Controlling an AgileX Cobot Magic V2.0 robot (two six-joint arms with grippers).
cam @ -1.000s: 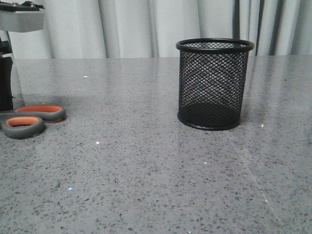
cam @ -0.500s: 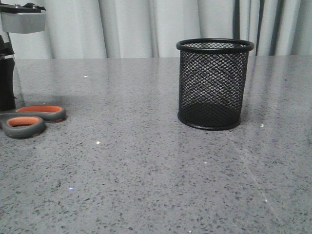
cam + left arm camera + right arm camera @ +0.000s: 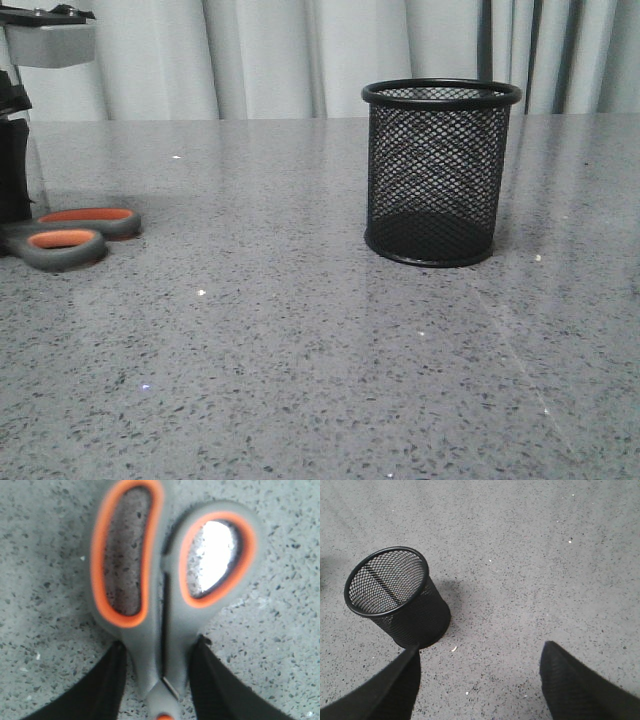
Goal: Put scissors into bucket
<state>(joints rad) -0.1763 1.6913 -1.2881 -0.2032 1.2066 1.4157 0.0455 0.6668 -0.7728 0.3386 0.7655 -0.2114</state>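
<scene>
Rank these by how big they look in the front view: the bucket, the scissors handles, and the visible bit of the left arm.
1. The bucket, clearly largest.
2. The scissors handles; the blades are hidden.
3. The left arm, cut off by the frame edge. It looks close to the handles in size, so this order is unsure.

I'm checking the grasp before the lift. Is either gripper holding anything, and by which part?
The left gripper holds the scissors by the handle shanks near the pivot; the right gripper holds nothing.
</scene>
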